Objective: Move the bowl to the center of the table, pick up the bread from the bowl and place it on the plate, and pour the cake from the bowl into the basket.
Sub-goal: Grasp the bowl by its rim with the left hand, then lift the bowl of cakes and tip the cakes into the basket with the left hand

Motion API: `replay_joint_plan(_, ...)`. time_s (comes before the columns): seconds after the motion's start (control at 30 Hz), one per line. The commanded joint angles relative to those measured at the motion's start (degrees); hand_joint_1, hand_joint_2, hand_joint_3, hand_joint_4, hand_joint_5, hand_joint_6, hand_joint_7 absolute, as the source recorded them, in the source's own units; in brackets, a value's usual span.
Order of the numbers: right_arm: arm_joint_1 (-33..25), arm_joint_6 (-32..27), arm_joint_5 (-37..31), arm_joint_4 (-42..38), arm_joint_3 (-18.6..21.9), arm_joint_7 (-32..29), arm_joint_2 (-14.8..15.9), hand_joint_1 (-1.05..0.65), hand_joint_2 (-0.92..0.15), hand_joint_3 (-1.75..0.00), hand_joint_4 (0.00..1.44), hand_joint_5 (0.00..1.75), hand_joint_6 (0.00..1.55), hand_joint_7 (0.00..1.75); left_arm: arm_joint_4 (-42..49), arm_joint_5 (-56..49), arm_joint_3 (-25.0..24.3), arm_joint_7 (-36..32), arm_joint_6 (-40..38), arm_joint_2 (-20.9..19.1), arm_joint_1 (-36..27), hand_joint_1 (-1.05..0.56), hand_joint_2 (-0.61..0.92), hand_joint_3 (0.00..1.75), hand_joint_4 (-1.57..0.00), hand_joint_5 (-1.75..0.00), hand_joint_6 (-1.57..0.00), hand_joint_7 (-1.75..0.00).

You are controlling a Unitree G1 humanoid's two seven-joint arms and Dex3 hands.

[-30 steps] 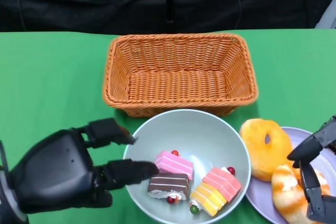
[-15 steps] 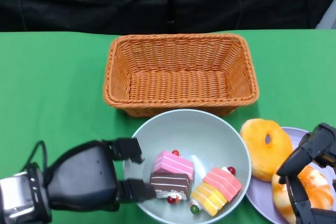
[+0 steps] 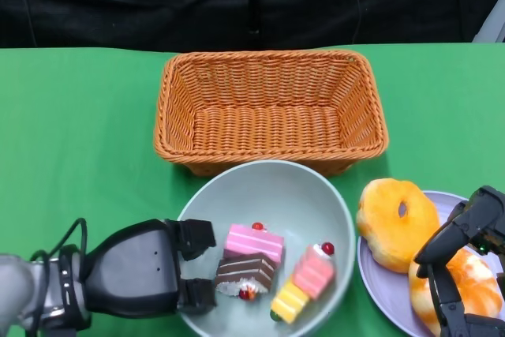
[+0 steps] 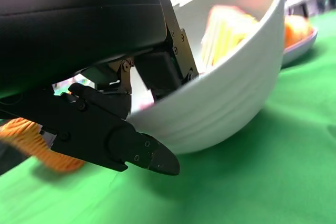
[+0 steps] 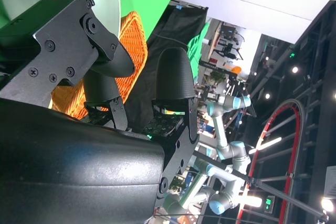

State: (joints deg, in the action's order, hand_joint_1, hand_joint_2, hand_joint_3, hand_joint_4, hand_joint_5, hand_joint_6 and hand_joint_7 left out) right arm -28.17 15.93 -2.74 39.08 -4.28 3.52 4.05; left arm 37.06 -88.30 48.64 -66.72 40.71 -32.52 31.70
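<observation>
- The left hand (image 3: 142, 278) has the pale bowl (image 3: 268, 187) by its near-left rim: fingers (image 3: 196, 238) go over the edge on the inside, and the left wrist view shows another finger (image 4: 131, 148) pressed against the outside wall, so the rim's pinched between them.
- In that wrist view the bowl (image 4: 231, 87) looks tipped, with its underside lifted off the green tabletop (image 4: 236, 192) on the hand's side.
- The bowl sits just in front of the orange wicker basket (image 3: 272, 108), its far rim right up against the basket's near wall in the head view. Can't tell if they actually touch.
- Cake pieces inside the bowl: a pink slice (image 3: 254, 242), a chocolate slice (image 3: 246, 272) right under it, a pink-and-yellow piece (image 3: 302, 284) off to the right, plus little red berries on top of them.
- Right of the bowl is a purple plate (image 3: 379, 286) with two bread pieces on it: a yellow ring-shaped bread (image 3: 394, 222) and a streaky orange one (image 3: 465, 290) closer to the camera.
- The right hand (image 3: 461, 274) hangs over the plate's right part, fingers (image 3: 446, 238) slightly apart and nothing in them. The right wrist view backs that up, fingers (image 5: 173, 77) apart with only background between them.
</observation>
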Motion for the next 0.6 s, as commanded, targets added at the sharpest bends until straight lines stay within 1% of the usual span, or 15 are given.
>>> replay_joint_plan(0.03, 0.0, 0.4, 0.8, 0.0, 0.0, -0.6, -0.8, 0.05, -0.38, -1.42, 0.64, 1.70, 0.62, 1.49, -1.2, 1.0, 1.8, -2.2, -0.5, -1.7, 1.8, -0.34, 0.83, 0.00, -0.87, -1.74, -0.81, -1.29)
replay_joint_plan(0.07, 0.1, 0.1, 1.4, 0.2, -0.2, -0.7, -1.2, 0.01, -0.40, -1.38, 0.63, 1.72, 0.62, 1.50, -4.1, 2.4, 1.3, -1.3, 0.3, -3.0, 1.6, -0.31, 0.86, 0.01, -0.91, -1.74, -0.79, -1.42)
replay_joint_plan(0.1, 0.2, -0.2, 1.8, 0.3, -0.3, -0.7, -1.5, -0.01, -0.41, -1.36, 0.63, 1.73, 0.61, 1.51, -6.2, 3.4, 0.9, -0.4, 0.8, -3.9, 1.4, -0.31, 0.87, 0.02, -0.93, -1.75, -0.77, -1.47)
replay_joint_plan(0.13, 0.2, -0.3, 2.0, 0.4, -0.4, -0.7, -1.7, -0.02, -0.41, -1.34, 0.63, 1.74, 0.61, 1.52, -7.6, 4.1, 0.7, 0.3, 1.1, -4.6, 1.2, -0.30, 0.87, 0.02, -0.93, -1.75, -0.77, -1.49)
replay_joint_plan(0.27, 1.1, 2.0, 1.4, -1.5, -0.2, -1.3, -2.6, -0.04, -0.41, -1.35, 0.67, 1.75, 0.62, 1.54, -15.2, 10.3, -2.4, 5.5, 4.7, -9.4, -1.6, -0.28, 0.89, 0.02, -0.93, -1.75, -0.75, -1.56)
replay_joint_plan(0.33, 1.3, 2.7, 1.4, -2.0, 0.0, -1.3, -2.7, -0.04, -0.41, -1.36, 0.67, 1.75, 0.62, 1.54, -17.2, 12.4, -3.8, 7.4, 5.4, -10.6, -3.0, -0.26, 0.89, 0.02, -0.93, -1.75, -0.75, -1.58)
replay_joint_plan(0.4, 1.6, 3.1, 1.6, -2.5, 0.3, -1.3, -2.7, -0.06, -0.40, -1.37, 0.68, 1.75, 0.62, 1.55, -19.3, 15.0, -5.7, 9.7, 6.2, -11.8, -4.6, -0.26, 0.90, 0.02, -0.94, -1.75, -0.74, -1.70)
replay_joint_plan(0.43, 1.7, 3.4, 1.6, -2.7, 0.4, -1.2, -2.6, -0.07, -0.40, -1.37, 0.68, 1.75, 0.62, 1.55, -20.5, 16.1, -6.8, 10.8, 6.5, -12.5, -5.4, -0.26, 0.90, 0.02, -0.94, -1.75, -0.73, -1.72)
replay_joint_plan(0.6, 1.6, 4.4, 1.7, -3.3, 0.0, -1.1, -2.7, -0.07, -0.40, -1.37, 0.69, 1.74, 0.62, 1.55, -25.2, 20.0, -11.6, 15.4, 8.3, -14.5, -8.7, -0.28, 0.91, 0.02, -0.96, -1.75, -0.73, -1.75)
